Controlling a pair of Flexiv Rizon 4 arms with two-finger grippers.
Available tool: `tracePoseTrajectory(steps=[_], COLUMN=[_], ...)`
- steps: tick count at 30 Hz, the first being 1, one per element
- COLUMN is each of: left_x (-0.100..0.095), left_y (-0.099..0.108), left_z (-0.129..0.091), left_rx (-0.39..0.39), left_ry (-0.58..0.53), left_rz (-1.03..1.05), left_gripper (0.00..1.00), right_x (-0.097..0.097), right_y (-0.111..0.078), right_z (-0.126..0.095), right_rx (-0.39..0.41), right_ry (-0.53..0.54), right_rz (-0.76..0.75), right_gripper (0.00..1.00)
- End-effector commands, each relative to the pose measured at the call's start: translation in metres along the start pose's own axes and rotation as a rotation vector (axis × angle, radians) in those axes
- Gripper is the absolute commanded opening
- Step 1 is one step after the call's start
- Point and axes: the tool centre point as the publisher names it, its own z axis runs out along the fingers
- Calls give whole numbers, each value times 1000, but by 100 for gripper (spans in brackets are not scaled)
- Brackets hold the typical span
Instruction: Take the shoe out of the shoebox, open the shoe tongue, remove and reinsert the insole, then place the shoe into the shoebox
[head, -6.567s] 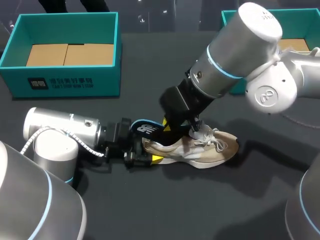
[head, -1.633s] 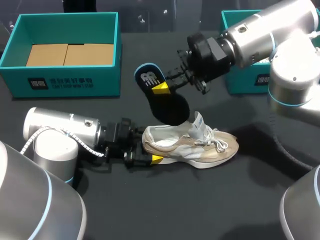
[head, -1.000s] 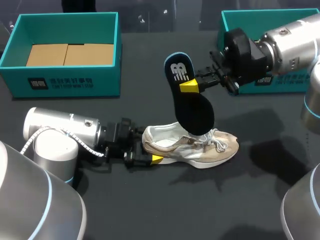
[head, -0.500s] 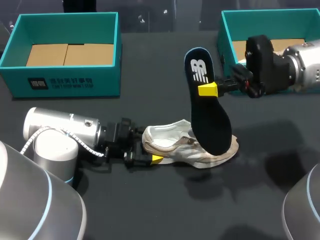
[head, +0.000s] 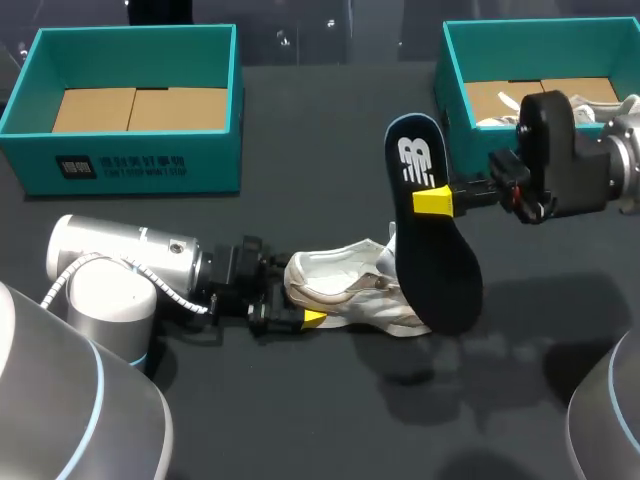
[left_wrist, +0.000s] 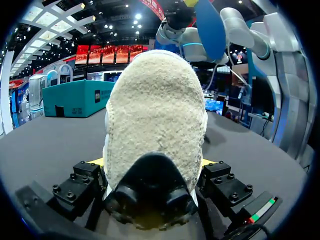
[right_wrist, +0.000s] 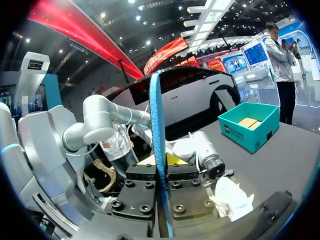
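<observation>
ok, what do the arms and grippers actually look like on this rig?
Left arm and right arm: silver-grey cylinders, light-blue joint rings; white coiled cable on the left's wrist. Left gripper and right gripper: black bolted blocks, yellow fingertips.

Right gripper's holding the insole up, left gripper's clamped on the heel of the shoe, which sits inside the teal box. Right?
Not quite. The head view shows the shoe on the table, outside both teal boxes. The left gripper does clamp its heel and the right gripper holds the insole up.
</observation>
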Motion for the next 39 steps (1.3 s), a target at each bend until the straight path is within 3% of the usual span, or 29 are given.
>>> tracePoseTrajectory(steps=[1,11,26,37,39], left_x=[1,1,1,1,1], left_y=[4,4,4,4,3], left_z=[2,2,2,2,2], left_rx=[0,0,0,0,1], left_ry=[-2,-2,-2,-2,-2], left_rz=[0,0,0,0,1], left_gripper=[0,0,0,0,21], right_x=[11,22,39,42,42], right_y=[-5,-13,5,2,2], right_z=[-4,-5,-11,-12,-12], right_rx=[1,-16,8,-5,-5], right_ry=[-46,-42,-41,-42,-42], right_rz=[3,0,83,79,79], right_gripper=[0,0,0,0,0])
